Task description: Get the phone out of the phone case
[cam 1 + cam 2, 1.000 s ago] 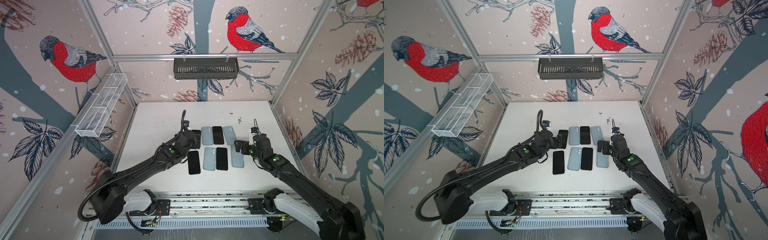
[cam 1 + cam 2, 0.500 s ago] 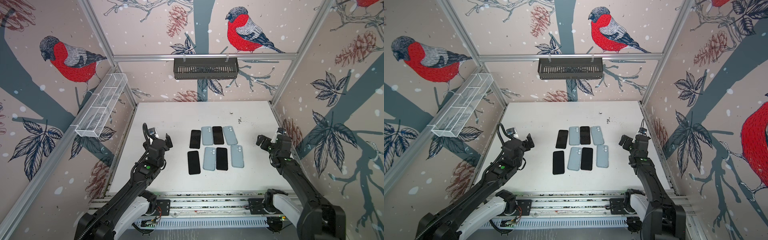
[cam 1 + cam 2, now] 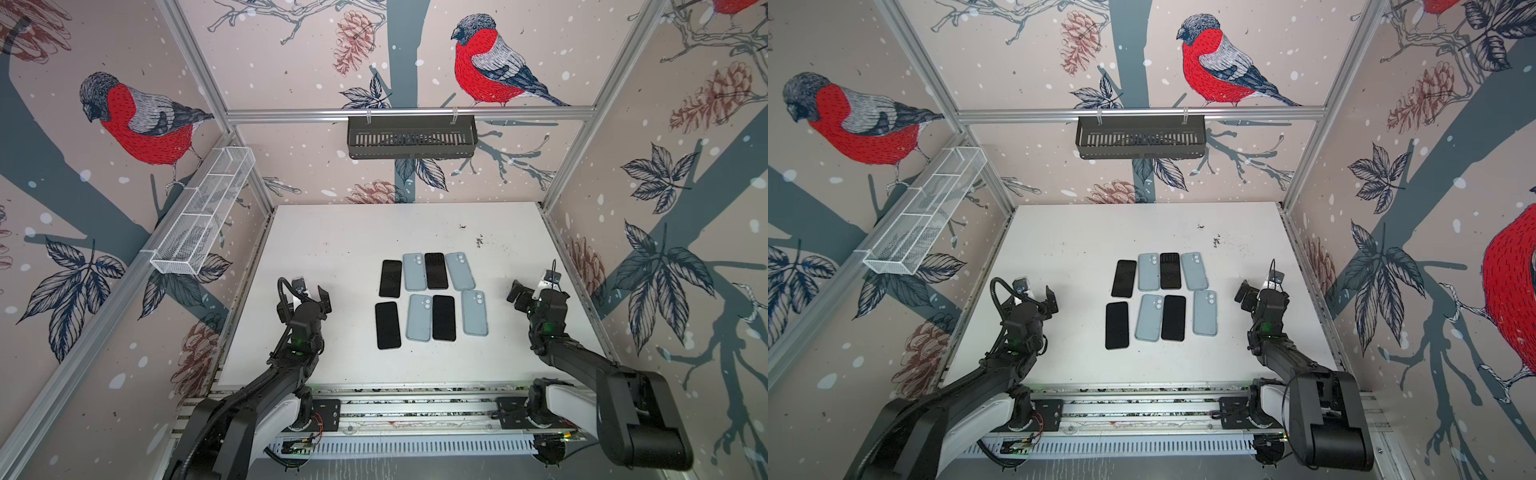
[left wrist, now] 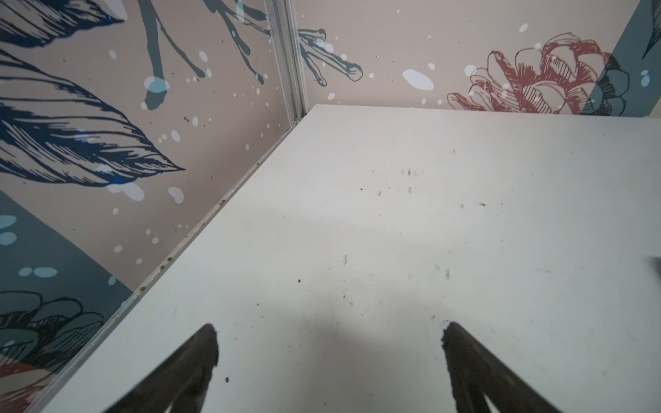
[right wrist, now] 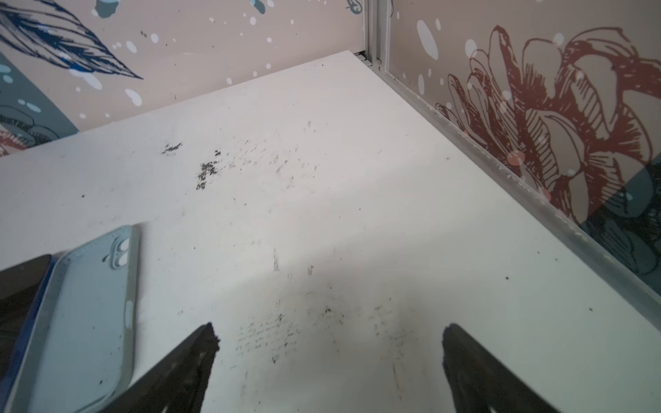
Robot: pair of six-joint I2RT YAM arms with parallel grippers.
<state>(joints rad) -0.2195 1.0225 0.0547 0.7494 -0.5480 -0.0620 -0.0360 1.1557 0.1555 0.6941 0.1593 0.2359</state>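
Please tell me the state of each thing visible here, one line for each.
left gripper: open, holds nothing.
right gripper: open, holds nothing.
black phones: four, lying flat, screens up and dark, outside the cases.
light blue cases: four, lying flat, seemingly empty.
black basket: hung on the back rail, looks empty.
white wire basket: hung on the left wall, looks empty.

This looks like a robot test booth in a lab. A white table [image 3: 340, 241] sits inside a frame of silver metal bars [image 3: 409, 113]. The walls [image 3: 291, 62] are printed with big red birds [image 3: 141, 124]. A black basket [image 3: 411, 139] hangs at 12 o'clock, a white wire basket [image 3: 203, 216] at 10 o'clock. Two black robot arms [image 3: 291, 370] stand on a rail [image 3: 407, 409] at 6 o'clock.
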